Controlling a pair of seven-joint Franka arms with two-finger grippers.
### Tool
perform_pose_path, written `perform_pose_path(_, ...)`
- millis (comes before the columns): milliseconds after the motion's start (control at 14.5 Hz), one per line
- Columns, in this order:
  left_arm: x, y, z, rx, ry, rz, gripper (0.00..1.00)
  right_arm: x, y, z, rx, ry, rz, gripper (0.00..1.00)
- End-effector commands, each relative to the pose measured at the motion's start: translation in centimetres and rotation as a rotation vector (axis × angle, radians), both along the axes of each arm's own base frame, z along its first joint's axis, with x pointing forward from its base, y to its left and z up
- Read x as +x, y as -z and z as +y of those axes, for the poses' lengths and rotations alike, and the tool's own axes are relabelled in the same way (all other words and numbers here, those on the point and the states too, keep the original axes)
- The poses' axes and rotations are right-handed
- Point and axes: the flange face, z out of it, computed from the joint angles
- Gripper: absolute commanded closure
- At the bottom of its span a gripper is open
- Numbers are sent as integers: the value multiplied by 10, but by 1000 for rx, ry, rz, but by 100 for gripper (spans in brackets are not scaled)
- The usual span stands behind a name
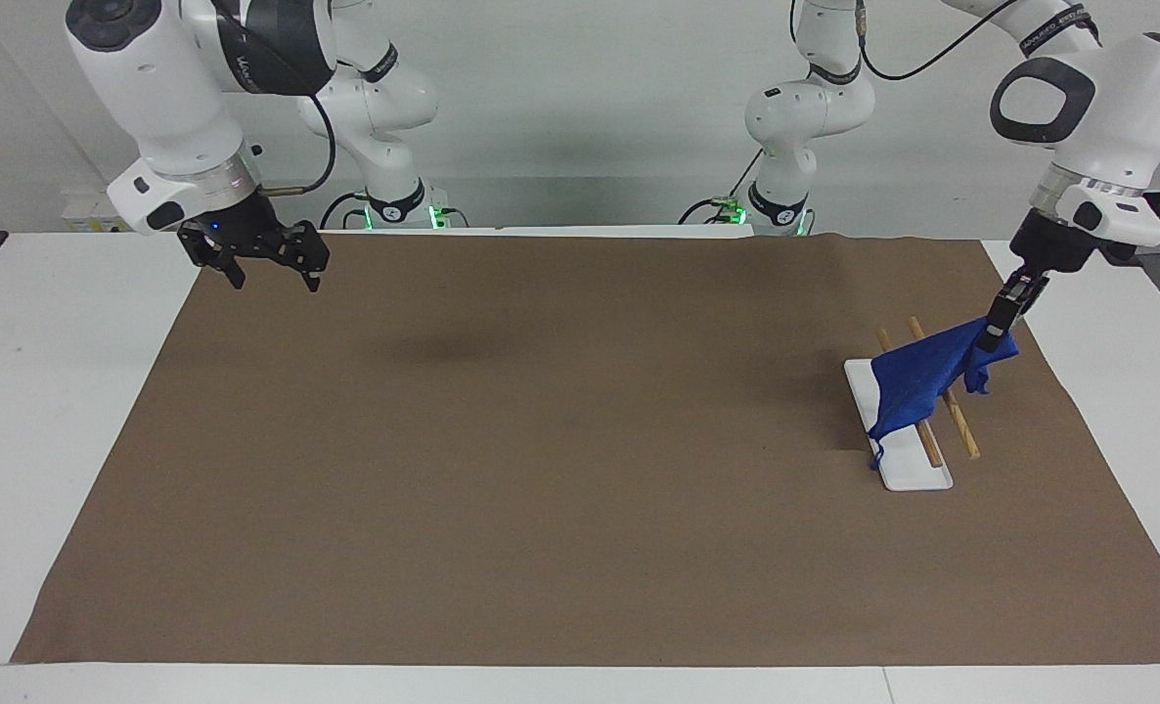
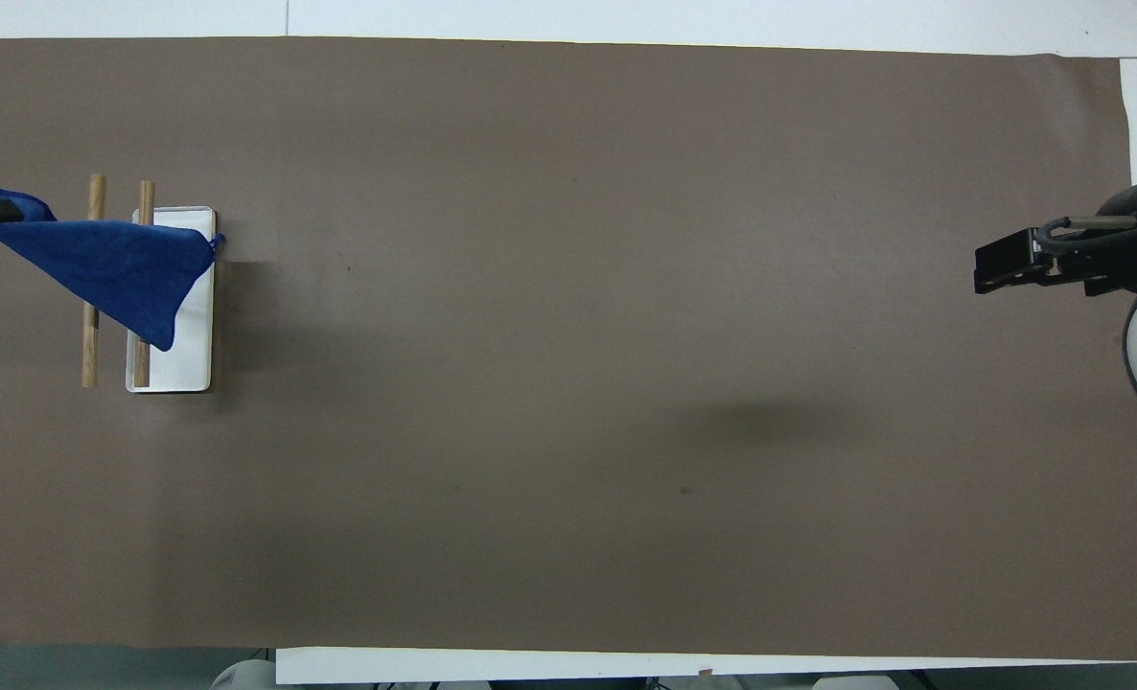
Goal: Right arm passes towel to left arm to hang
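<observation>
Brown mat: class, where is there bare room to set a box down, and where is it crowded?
Bare: the whole brown mat between the towel rack and the right claw. Crowded: the left arm's end, where the left claw holds the blue towel draped over the rack's wooden bars.

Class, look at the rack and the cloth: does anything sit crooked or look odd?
The towel lies slantwise over the rack, one corner gripped by the left gripper, its opposite point drooping onto the white base. Nothing spilled or damaged.
</observation>
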Motion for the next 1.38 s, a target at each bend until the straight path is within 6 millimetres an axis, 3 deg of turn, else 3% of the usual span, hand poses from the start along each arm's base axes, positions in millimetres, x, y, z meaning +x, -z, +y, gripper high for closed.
perform_pose_path(0,13,-6,6,27,14,-28,97,-3,-1,0,-14,-23,-8,0)
perform_pose_path(138,13,-4,25,53,43,-40,97,-2,-2,-2,-14,-20,-13,0)
perform_pose_path(482,14,4,50,85,65,-55,97,-3,-1,-11,-12,1,-9,0)
perform_pose_path(826,15,14,63,100,59,-63,97,-4,-4,-14,-9,9,-15,0)
perform_pose_path(1101,5,32,74,161,193,-50,96,-5,-6,-15,-6,12,-18,0)
perform_pose_path(1307,12,24,73,146,157,-64,96,-4,-5,-17,-4,14,-18,0)
